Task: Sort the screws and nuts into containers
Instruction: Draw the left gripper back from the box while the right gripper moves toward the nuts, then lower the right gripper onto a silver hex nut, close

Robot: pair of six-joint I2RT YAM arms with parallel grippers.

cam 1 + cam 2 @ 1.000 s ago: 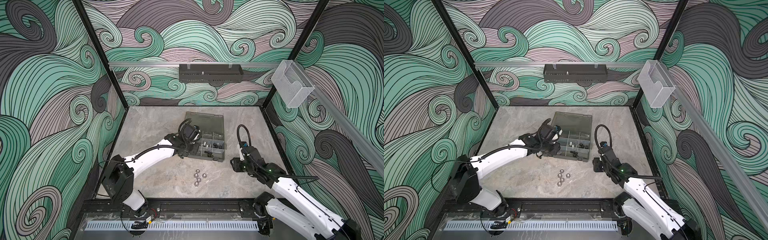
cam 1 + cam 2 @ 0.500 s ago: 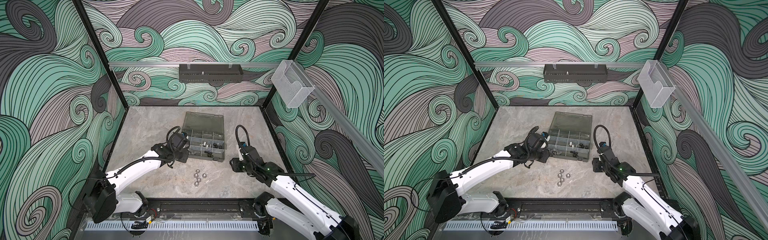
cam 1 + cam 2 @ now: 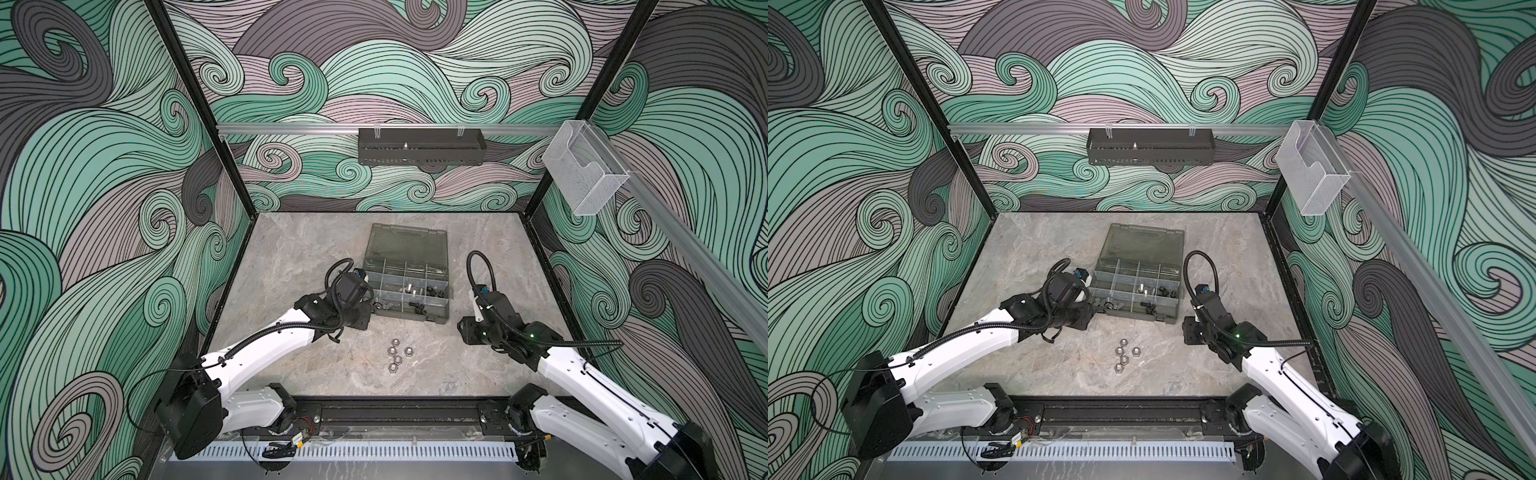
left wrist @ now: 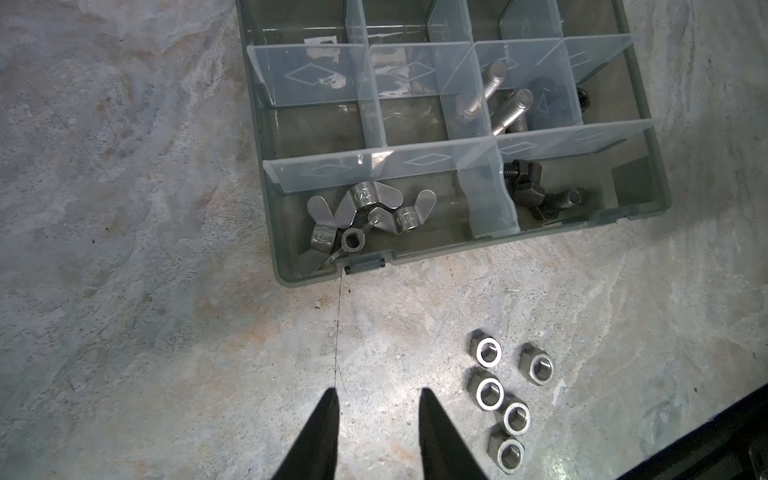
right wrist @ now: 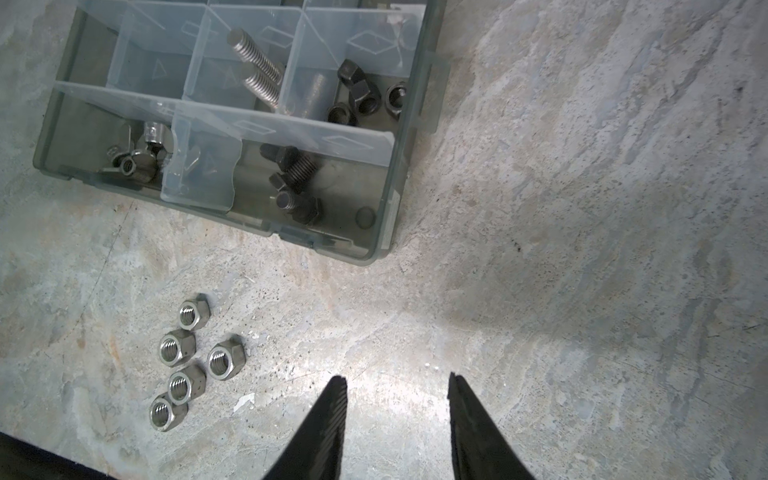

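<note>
The left gripper point(image 4: 376, 392) hangs over the bare surface, its jaws apart and empty. The containers point(image 4: 436, 247) lie mid-surface and hold the screws point(image 4: 513, 110). Five silver nuts point(image 4: 486, 392) lie loose between them and the front edge. They look small, hard and probably slippery, so I would pinch one across two flat sides. The right gripper point(image 5: 397, 378) hovers nearby, its jaws also apart and empty.

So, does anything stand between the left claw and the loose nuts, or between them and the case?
Nothing visible. The left claw hangs open and empty over the table; only bare surface lies between it and the five nuts. The case is open, so only its front wall must be cleared.
</note>
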